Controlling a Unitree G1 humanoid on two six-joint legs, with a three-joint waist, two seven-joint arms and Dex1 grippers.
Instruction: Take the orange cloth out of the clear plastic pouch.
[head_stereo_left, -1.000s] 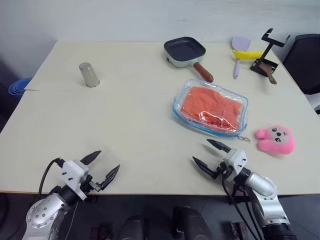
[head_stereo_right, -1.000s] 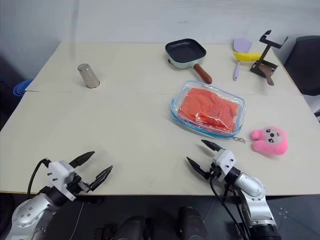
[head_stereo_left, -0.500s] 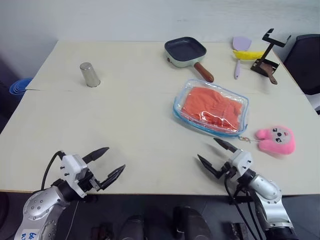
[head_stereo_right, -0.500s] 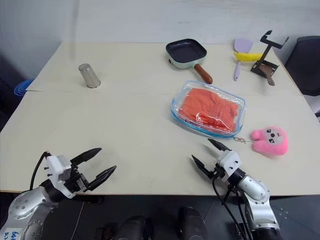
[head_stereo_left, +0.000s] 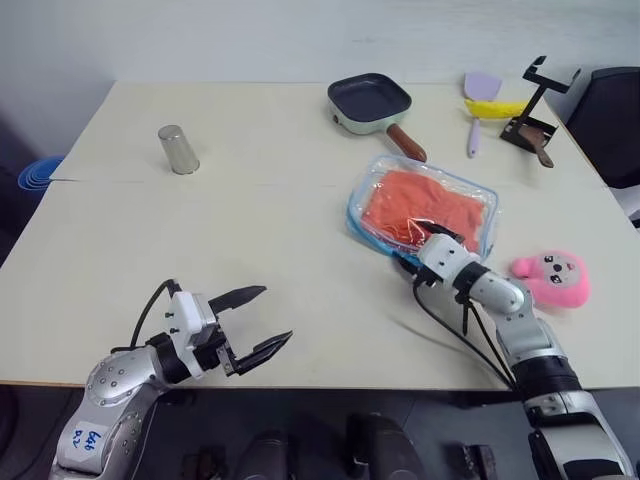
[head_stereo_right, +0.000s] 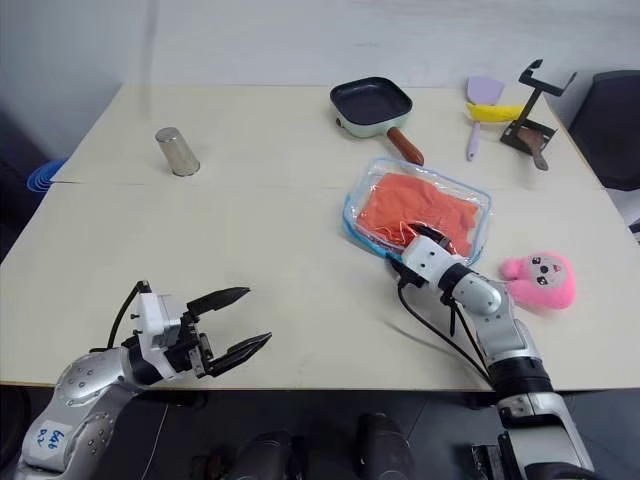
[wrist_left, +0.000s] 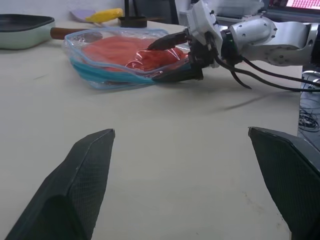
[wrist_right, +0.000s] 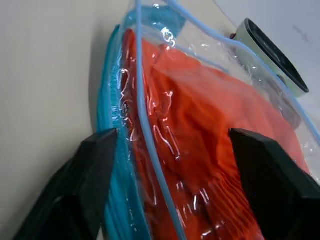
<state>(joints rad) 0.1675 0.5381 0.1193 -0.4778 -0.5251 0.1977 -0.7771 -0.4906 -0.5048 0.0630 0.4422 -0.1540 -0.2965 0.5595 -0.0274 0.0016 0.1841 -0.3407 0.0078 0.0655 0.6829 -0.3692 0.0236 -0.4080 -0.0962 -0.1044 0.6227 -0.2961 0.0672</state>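
Pale wall runs behind the cream counter (head_stereo_left: 250, 230) on which everything lies. My clear plastic pouch (head_stereo_left: 422, 212) rests flat toward the right side of the counter, between the frying pan (head_stereo_left: 372, 104) behind it and the pink plush toy (head_stereo_left: 551, 279) at its near right, with the orange cloth (head_stereo_left: 425, 208) folded inside it.

My right arm reaches forward and inward across the counter, forearm stretched low over the surface with its cables trailing beneath. My right end effector (head_stereo_left: 420, 248) sits at the pouch's near edge, one black finger over the top of the plastic and the other low against the blue trim, jaws partly apart and straddling that edge. From the right wrist view the pouch's wall passes between my two fingers (wrist_right: 90, 165), but I cannot tell whether they actually pinch it.

My left arm is bent at the near left corner, its wrist angled toward the right. My left end effector (head_stereo_left: 255, 320) hovers just above the counter's front edge with its fingers spread wide and nothing between them, well apart from the pouch.

Farther off stand a metal cup (head_stereo_left: 177, 149) at the far left, and a lilac spatula (head_stereo_left: 478, 100), a yellow banana (head_stereo_left: 497, 108) and a black stand (head_stereo_left: 535, 110) at the far right.
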